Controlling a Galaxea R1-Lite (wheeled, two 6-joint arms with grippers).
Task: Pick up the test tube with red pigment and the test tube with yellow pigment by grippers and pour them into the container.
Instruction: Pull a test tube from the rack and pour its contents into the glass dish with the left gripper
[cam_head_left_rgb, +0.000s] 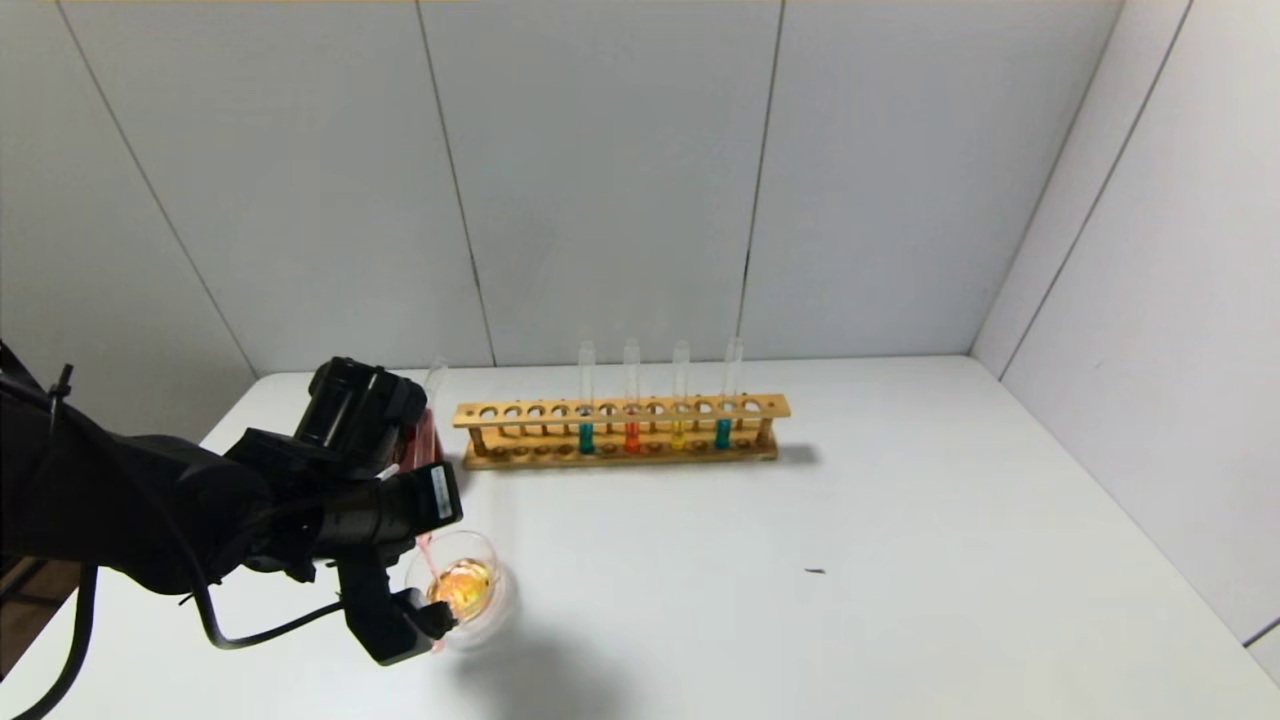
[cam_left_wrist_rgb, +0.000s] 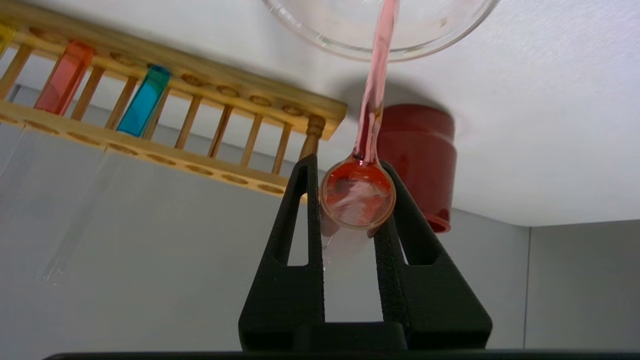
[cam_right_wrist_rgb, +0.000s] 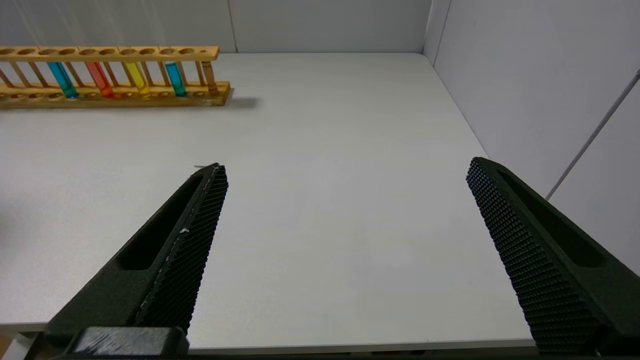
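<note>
My left gripper (cam_head_left_rgb: 430, 620) is shut on the test tube with red pigment (cam_head_left_rgb: 428, 553), holding it tipped with its mouth over the container (cam_head_left_rgb: 497, 575). The container, a clear glass dish at the table's front left, holds orange-yellow liquid. In the left wrist view the fingers (cam_left_wrist_rgb: 307, 200) clamp the tube near its open mouth, and a red stream runs from it over the dish rim (cam_left_wrist_rgb: 320, 42). A second red tube (cam_head_left_rgb: 632, 437) and a yellow tube (cam_head_left_rgb: 679, 436) stand in the wooden rack (cam_head_left_rgb: 520, 413). My right gripper (cam_right_wrist_rgb: 345, 170) is open and empty above bare table at the front right.
Two teal tubes (cam_head_left_rgb: 585, 438) (cam_head_left_rgb: 722, 434) flank the red and yellow ones in the rack. A dark red cup (cam_left_wrist_rgb: 420, 150) stands between the rack's left end and the dish, partly behind my left wrist. Grey walls enclose the table.
</note>
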